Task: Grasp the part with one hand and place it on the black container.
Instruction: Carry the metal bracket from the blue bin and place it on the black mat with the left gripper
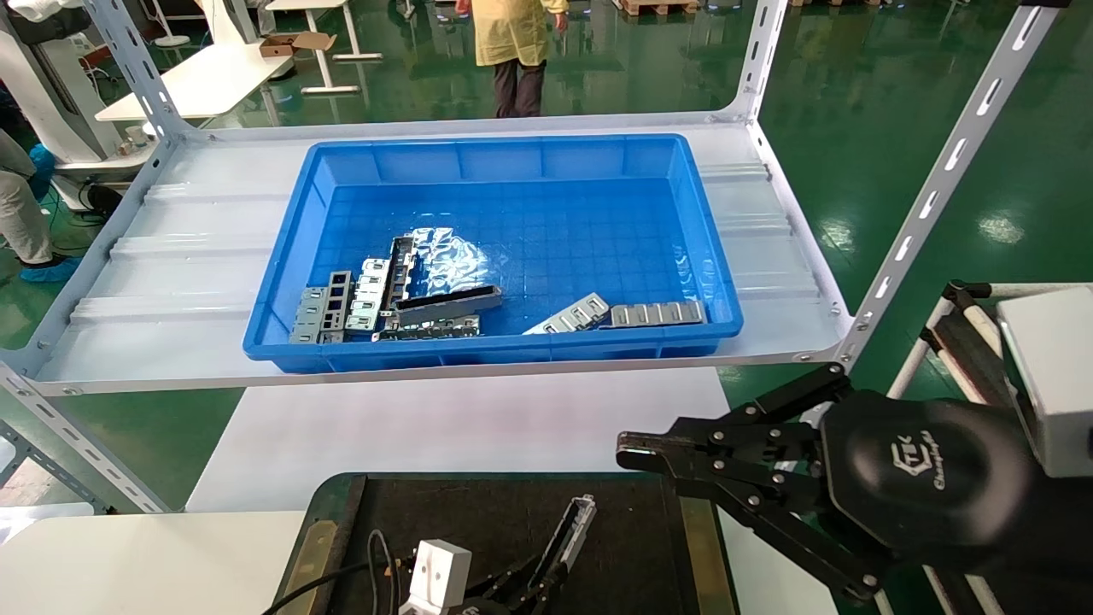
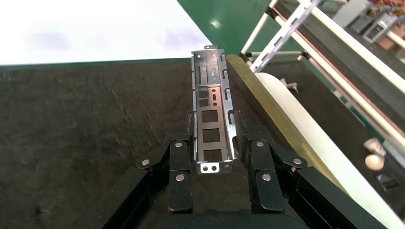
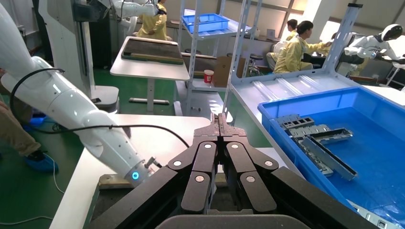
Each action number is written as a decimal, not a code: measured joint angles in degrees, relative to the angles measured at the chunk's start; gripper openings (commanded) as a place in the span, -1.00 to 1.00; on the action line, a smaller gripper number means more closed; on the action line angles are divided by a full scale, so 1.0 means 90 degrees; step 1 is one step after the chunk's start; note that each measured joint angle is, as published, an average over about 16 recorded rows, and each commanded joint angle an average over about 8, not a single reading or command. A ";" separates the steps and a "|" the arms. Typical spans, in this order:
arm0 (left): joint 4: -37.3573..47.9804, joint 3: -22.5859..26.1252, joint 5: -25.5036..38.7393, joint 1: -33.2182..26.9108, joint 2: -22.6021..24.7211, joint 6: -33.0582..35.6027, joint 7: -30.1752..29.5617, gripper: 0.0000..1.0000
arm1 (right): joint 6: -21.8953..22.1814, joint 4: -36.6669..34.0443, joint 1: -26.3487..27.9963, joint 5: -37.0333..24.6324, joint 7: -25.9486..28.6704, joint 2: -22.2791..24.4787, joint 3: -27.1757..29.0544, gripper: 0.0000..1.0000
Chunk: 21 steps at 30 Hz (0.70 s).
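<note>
The part (image 2: 213, 112) is gripped near one end between the two fingers of the left claw (image 2: 215, 157), which is closed only as far as the strip's width allows; each finger is pressed against one raised rim, and the channel's open side with its row of rectangular cutouts is turned toward the wrist camera. In the head view the same part (image 1: 574, 530) is seen slanting up and away from the left claw (image 1: 534, 585) at the bottom edge, over the black container (image 1: 649, 538). Whether the far end of the strip touches the dark mat or is held just above it cannot be told. The container is set on the white counter (image 1: 145, 555) directly before the robot, with a brass-coloured strip (image 1: 312, 547) along its side. The right claw (image 1: 649, 461) is held near the container's right rim with its fingers clenched tip to tip on nothing, as is confirmed by the right wrist view, where the two tips (image 3: 220, 125) are seen pressed together. Beyond the counter, a blue bin (image 1: 700, 248) is carried on a white shelf (image 1: 171, 256), and several grey metal pieces (image 1: 388, 299) are left lying in it.
</note>
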 measured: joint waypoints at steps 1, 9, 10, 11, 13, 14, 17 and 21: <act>0.0004 0.0043 0.0002 0.0012 0.0056 -0.0139 -0.0034 -1.00 | 0.0000 0.0000 0.0000 0.0000 0.0000 0.0000 0.0000 -1.00; 0.0097 0.0385 -0.0026 0.0027 0.0525 -0.1170 -0.0138 -1.00 | 0.0001 0.0000 0.0000 0.0001 -0.0001 0.0001 -0.0002 -1.00; 0.0118 0.0423 -0.0036 0.0020 0.0586 -0.1285 -0.0134 -1.00 | 0.0001 0.0000 0.0001 0.0001 -0.0001 0.0001 -0.0002 -1.00; 0.0140 0.0460 -0.0050 0.0011 0.0647 -0.1393 -0.0130 -1.00 | 0.0001 0.0000 0.0001 0.0002 -0.0001 0.0001 -0.0002 -1.00; 0.0193 0.0528 -0.0081 -0.0015 0.0768 -0.1590 -0.0116 -1.00 | 0.0001 0.0000 0.0001 0.0002 -0.0001 0.0001 -0.0003 -1.00; 0.0221 0.0559 -0.0098 -0.0031 0.0826 -0.1677 -0.0109 -1.00 | 0.0001 0.0000 0.0001 0.0002 -0.0001 0.0001 -0.0003 -1.00; 0.0321 0.0640 -0.0153 -0.0086 0.0992 -0.1889 -0.0088 -1.00 | 0.0002 0.0000 0.0001 0.0002 -0.0002 0.0001 -0.0004 -1.00; 0.0478 0.0708 -0.0221 -0.0163 0.1192 -0.2065 -0.0076 -1.00 | 0.0002 0.0000 0.0001 0.0003 -0.0002 0.0002 -0.0004 -1.00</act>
